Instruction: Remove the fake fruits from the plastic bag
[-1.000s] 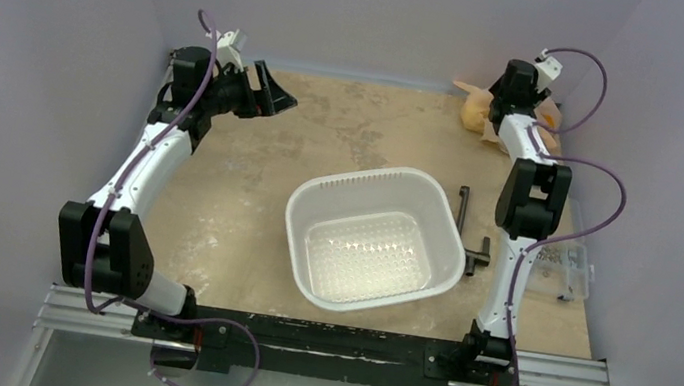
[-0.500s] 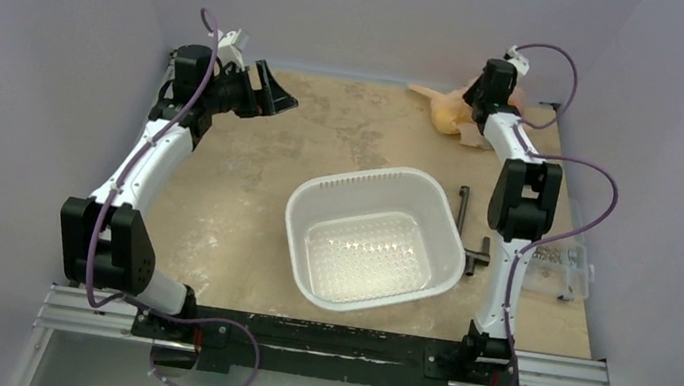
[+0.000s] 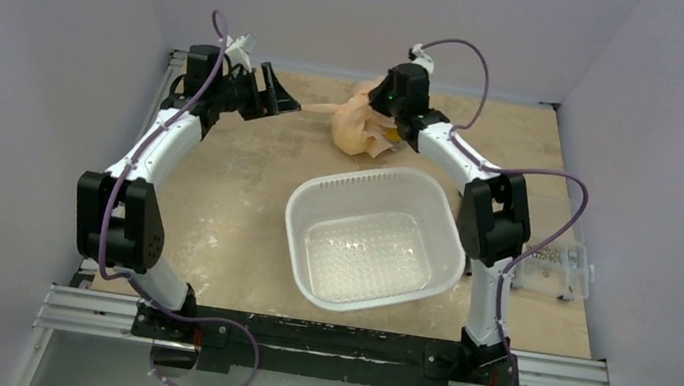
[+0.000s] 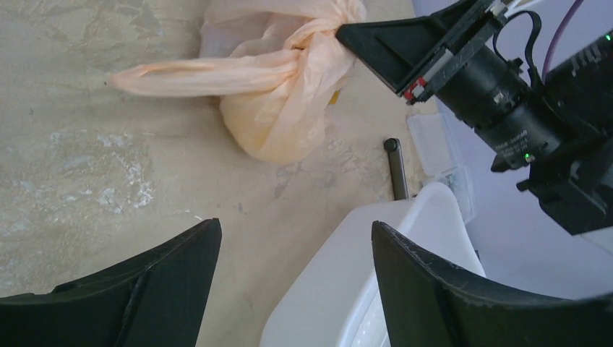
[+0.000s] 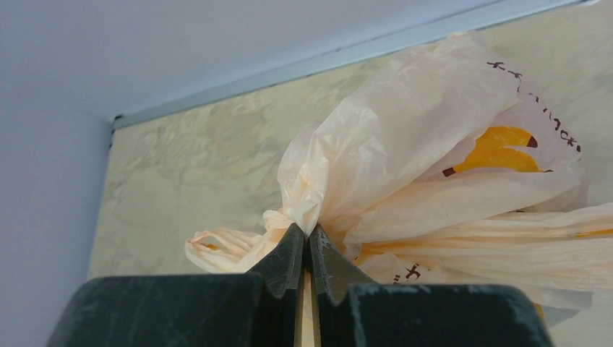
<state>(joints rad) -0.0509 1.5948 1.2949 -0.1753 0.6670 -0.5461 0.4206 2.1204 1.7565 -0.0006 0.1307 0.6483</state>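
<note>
Right wrist view: your right gripper [image 5: 309, 233] pinches the thin, floppy bag [image 5: 405, 144] at its gathered neck; your left gripper [image 4: 296, 230], spread, could take the twisted tail [image 4: 195, 69].

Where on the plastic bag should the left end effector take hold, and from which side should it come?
Probably best: grip the twisted loose tail of the plastic bag, coming from where the left end effector hangs open. The tail sticks out thin and rope-like toward it, while the right end effector pinches the gathered neck.
</note>
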